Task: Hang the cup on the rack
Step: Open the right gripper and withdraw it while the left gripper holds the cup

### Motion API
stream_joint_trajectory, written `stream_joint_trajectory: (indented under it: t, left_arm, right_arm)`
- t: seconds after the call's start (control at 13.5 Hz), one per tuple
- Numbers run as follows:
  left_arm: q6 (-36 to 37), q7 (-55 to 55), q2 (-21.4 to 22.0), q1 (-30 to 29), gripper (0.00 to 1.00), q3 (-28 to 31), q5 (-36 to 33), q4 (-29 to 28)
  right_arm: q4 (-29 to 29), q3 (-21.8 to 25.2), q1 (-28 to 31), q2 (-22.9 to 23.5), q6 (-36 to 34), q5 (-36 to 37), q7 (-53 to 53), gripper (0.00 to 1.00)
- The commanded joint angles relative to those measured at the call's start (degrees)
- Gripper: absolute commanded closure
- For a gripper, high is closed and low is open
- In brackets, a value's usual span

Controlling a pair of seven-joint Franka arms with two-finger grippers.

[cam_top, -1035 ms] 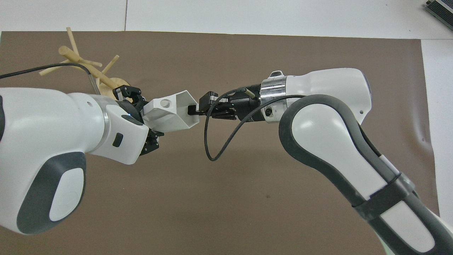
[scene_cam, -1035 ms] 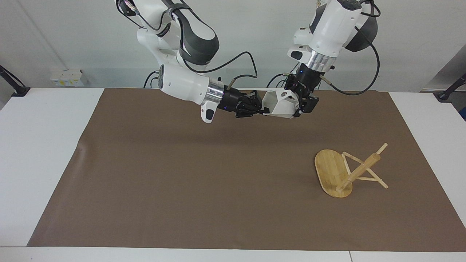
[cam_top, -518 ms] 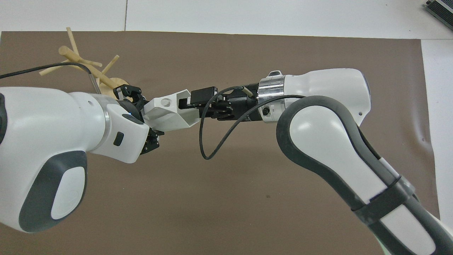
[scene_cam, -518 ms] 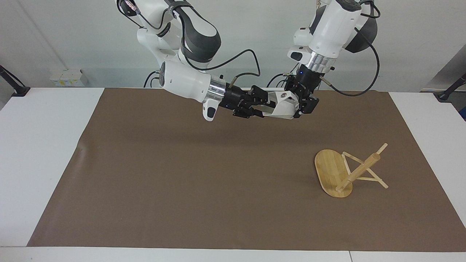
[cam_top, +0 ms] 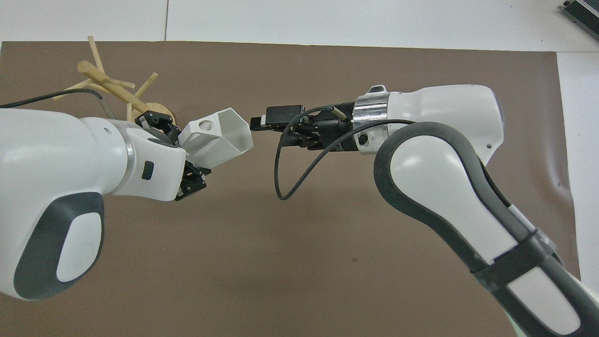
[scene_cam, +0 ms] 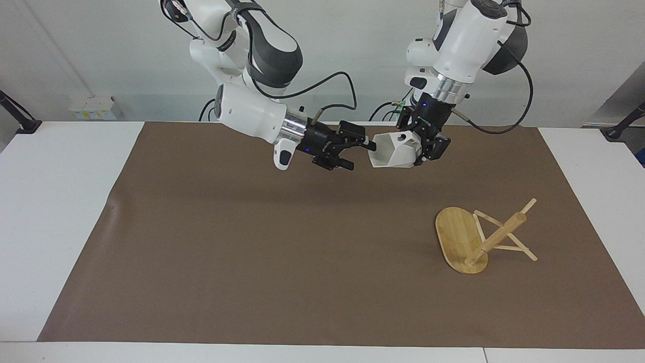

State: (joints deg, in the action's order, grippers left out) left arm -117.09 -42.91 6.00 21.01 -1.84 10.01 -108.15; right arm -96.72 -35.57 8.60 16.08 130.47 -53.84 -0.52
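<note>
The left pincer (scene_cam: 422, 148) grasps the small white faceted cup (scene_cam: 394, 150) in the air; the released right pincer (scene_cam: 359, 149) is just beside its mouth. The light bamboo rack (scene_cam: 461, 246) lies tipped at the left arm's end.

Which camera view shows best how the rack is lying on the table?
The facing view: the whole rack shows there, tipped over, its oval base on edge and its post and pegs slanting onto the brown mat. In the overhead view the left arm hides most of the base, so only post and pegs show.
</note>
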Motion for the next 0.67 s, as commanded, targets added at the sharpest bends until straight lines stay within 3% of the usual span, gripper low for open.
stream_joint_trajectory:
  t: [0.0, 0.3, 0.59]
  left_arm:
    - [2.2, 6.7, 1.1, -2.0, 1.00, -0.2, -1.2, -1.2]
    - [2.0, 19.0, 1.3, -4.6, 1.00, -0.2, -1.7, -2.2]
    - [2.9, 26.5, 0.2, -6.3, 1.00, -0.1, -5.7, -2.2]
  right_arm:
    - [0.9, 4.0, 0.3, -0.3, 0.1, 10.3, -0.1, 0.00]
    - [0.1, 8.1, 0.3, -1.6, -1.4, 34.1, -1.1, 0.00]
    - [0.6, 12.5, 0.3, -3.3, -12.2, 48.4, -5.3, 0.00]
